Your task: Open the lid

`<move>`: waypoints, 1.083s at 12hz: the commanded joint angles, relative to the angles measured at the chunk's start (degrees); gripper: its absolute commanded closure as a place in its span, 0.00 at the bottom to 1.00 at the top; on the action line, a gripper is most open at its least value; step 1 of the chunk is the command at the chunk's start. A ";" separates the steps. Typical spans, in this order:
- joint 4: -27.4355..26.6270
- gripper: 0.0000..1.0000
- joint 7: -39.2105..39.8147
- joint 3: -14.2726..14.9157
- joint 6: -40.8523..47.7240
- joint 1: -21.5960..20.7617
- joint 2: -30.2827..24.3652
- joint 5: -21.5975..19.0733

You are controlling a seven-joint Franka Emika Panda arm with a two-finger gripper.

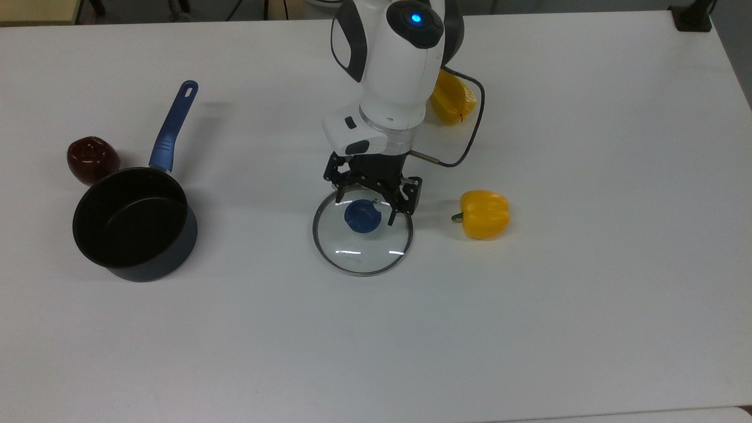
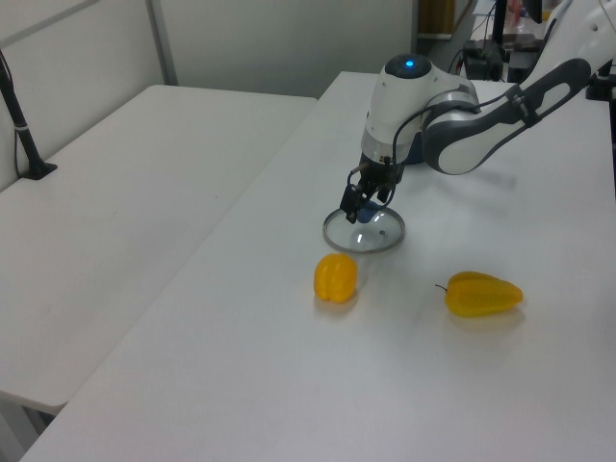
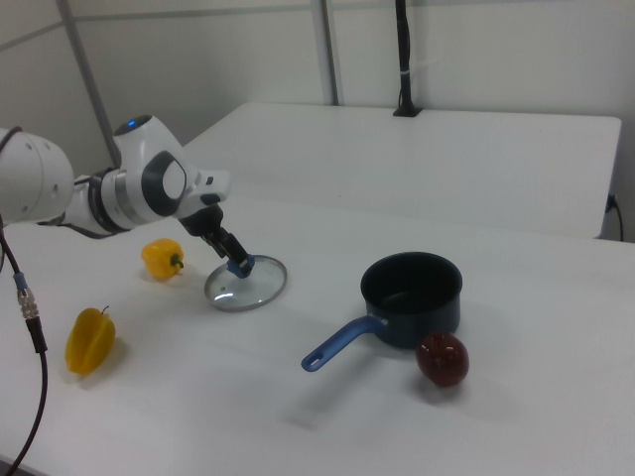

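White table [image 1: 587,294] | lid [image 1: 362,247] flat | grey wall [image 3: 476,50]

A robotics lab or test room, not a kitchen. A white robot arm [image 2: 452,115] works over a bare white bench [image 1: 587,294], with a second white bench [image 3: 476,159] alongside and plain pale walls with metal framing [image 3: 84,69] behind. A black camera post [image 3: 405,59] is clamped at the far bench's edge, and a loose cable [image 3: 30,327] hangs in the right view's left.
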State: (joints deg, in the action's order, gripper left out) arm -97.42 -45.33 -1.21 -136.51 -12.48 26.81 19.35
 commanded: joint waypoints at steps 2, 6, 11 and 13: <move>0.12 0.00 11.89 0.42 16.85 -0.09 -9.12 -0.54; 0.03 0.00 33.59 0.42 29.96 5.25 -20.01 -11.94; -0.06 0.00 41.63 0.59 41.13 13.70 -30.23 -18.64; -0.06 0.00 41.64 0.59 42.38 15.28 -31.29 -18.65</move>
State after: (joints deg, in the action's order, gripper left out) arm -95.50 -5.54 -0.72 -96.07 0.94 -1.46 2.32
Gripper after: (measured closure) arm 0.000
